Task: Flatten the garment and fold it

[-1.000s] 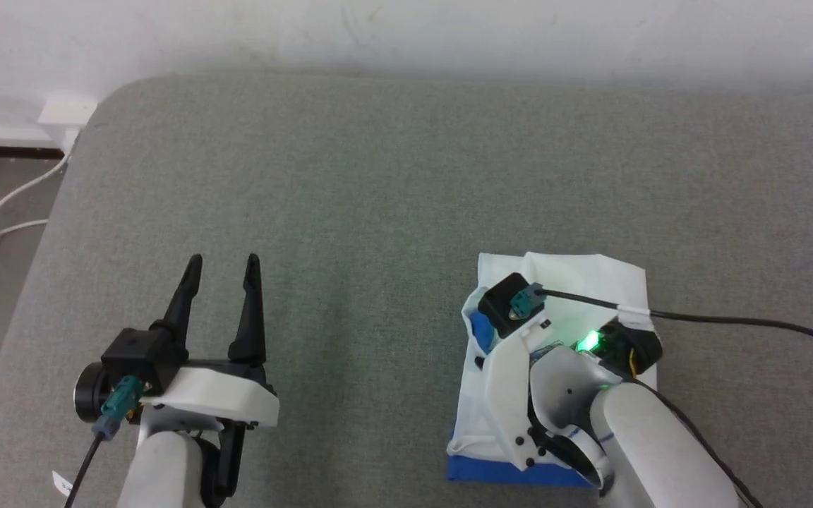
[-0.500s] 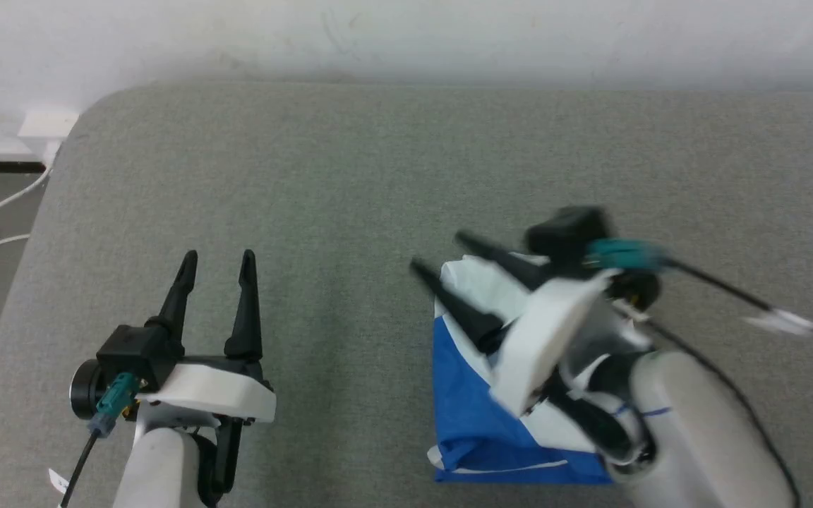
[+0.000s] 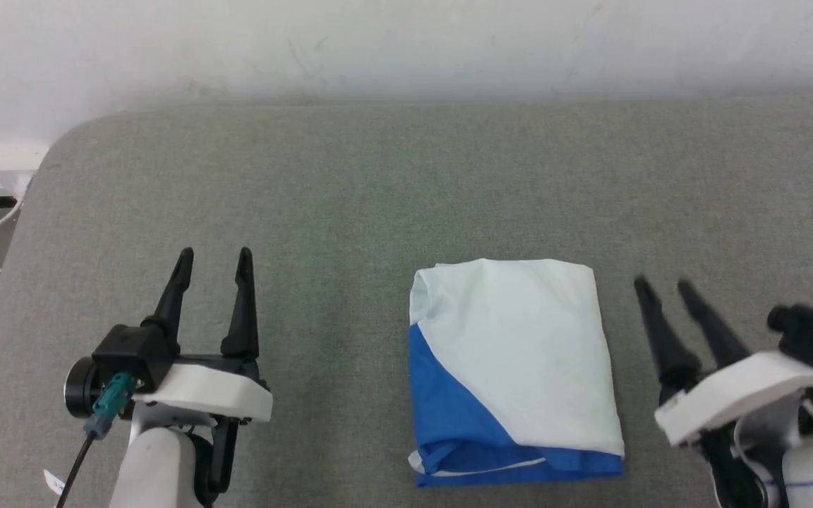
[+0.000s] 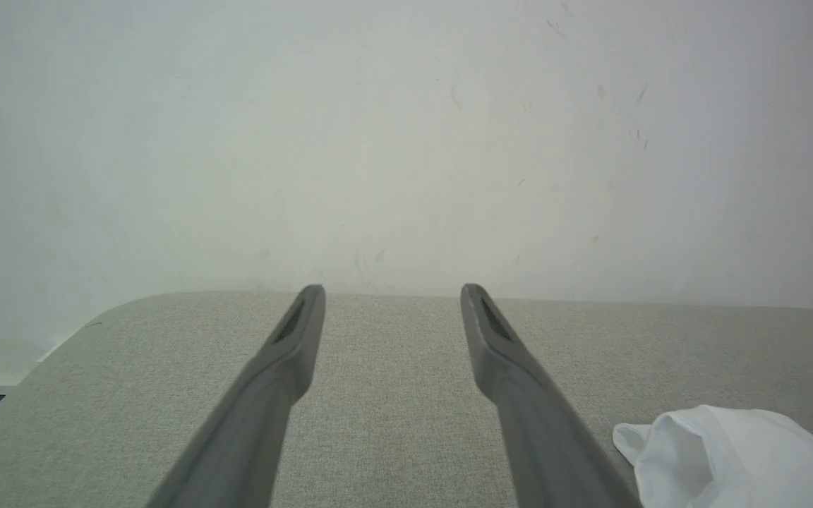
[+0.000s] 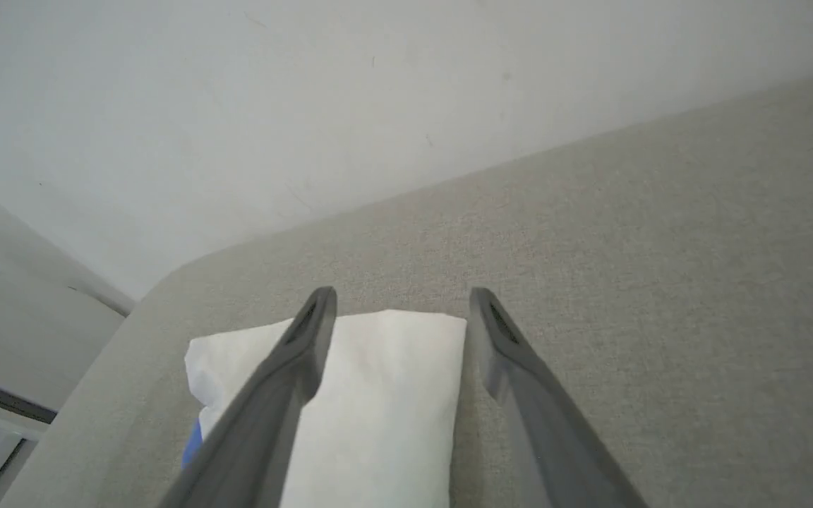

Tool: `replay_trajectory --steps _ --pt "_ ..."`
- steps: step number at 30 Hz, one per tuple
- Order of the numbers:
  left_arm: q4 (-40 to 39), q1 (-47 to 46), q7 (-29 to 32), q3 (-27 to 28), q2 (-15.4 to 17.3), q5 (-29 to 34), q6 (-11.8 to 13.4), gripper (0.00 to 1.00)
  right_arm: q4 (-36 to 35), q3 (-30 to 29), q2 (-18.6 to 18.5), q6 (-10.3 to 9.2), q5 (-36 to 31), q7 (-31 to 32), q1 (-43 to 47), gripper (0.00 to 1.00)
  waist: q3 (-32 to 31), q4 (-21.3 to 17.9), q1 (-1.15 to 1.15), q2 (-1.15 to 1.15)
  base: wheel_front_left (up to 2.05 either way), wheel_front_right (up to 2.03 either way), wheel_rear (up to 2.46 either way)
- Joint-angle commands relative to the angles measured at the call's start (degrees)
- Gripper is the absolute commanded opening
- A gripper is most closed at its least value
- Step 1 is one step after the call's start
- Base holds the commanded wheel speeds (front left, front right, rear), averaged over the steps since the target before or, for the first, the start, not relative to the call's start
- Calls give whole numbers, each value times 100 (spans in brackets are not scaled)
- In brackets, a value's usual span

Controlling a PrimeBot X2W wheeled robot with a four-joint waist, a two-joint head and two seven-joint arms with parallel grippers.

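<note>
Near the middle of the grey padded surface (image 3: 350, 183), a little to the right and close to its near edge, the garment (image 3: 519, 353) is lying folded into a compact, roughly rectangular packet. Its white body is facing up across the far and right parts. Bright blue is showing as a wedge along the left side and as a band along the near edge, where a thin white line is running through it. The far left corner is puffing up slightly. The left gripper (image 3: 215, 252) is hovering well to the left of the garment, its two dark fingers pointing toward the far wall (image 3: 378, 42) and standing apart with nothing between them. Its wrist view is showing those fingers (image 4: 286, 360) spread over bare grey cloth, with a white corner of the garment (image 4: 731, 458) peeking in at the lower right. The right gripper (image 3: 661, 282), slightly blurred, is sitting just to the right of the garment without touching it, its fingers leaning toward the far left, parted and empty. From the right wrist, its fingers (image 5: 512, 367) are framing the white packet (image 5: 378, 395) lying beyond them, with a sliver of blue at the left. At the far left, a white box (image 3: 15, 156) is resting against the base of the wall.
</note>
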Motion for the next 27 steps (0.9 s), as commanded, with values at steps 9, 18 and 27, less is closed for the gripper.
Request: replay_trajectory --steps 9,18,27 --pt "-33 64 -27 -7 -23 48 -40 100 862 78 10 -4 687 1094 205 100 22 -9 0 0 0 0 0" --pt "19 26 -27 -42 -26 28 -56 100 1624 200 10 -4 878 1815 -164 100 64 129 0 0 0 0 0" --pt "14 56 -27 16 -28 40 -41 100 1861 177 10 -4 625 2095 -406 0 79 129 0 0 0 0 0"
